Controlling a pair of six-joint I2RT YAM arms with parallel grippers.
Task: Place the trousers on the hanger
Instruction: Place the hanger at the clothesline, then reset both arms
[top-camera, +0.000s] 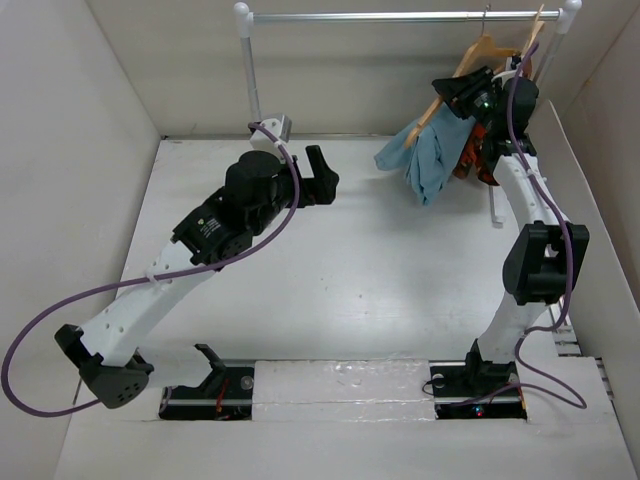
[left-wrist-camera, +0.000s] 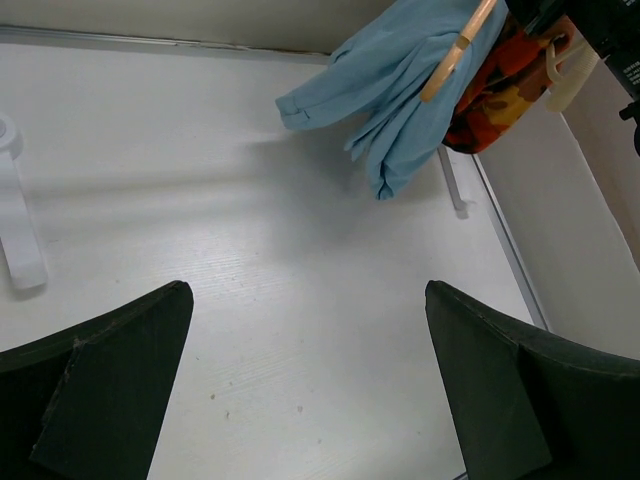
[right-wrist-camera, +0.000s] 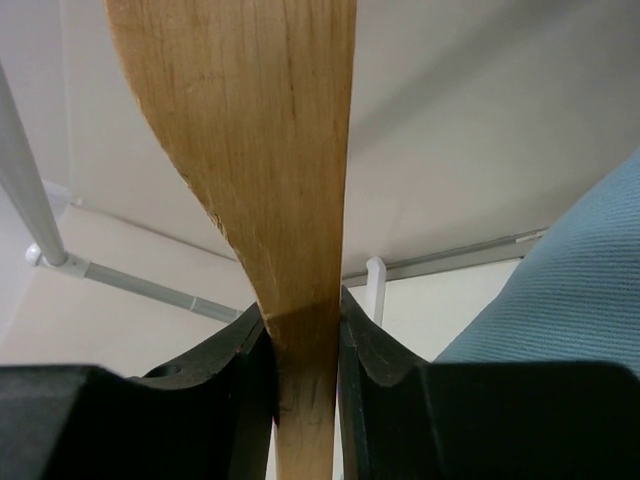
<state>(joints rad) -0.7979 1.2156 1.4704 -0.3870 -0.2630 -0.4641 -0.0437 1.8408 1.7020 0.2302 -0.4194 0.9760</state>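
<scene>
The light-blue trousers hang draped over the wooden hanger at the back right, below the rail; they also show in the left wrist view and at the right edge of the right wrist view. My right gripper is shut on the hanger's wooden arm, which is clamped between both fingers. My left gripper is open and empty over the middle of the table, left of the trousers, with its fingers wide apart.
A metal rail on white posts spans the back. A second wooden hanger with an orange-red patterned garment hangs behind the trousers. White walls enclose the table on three sides.
</scene>
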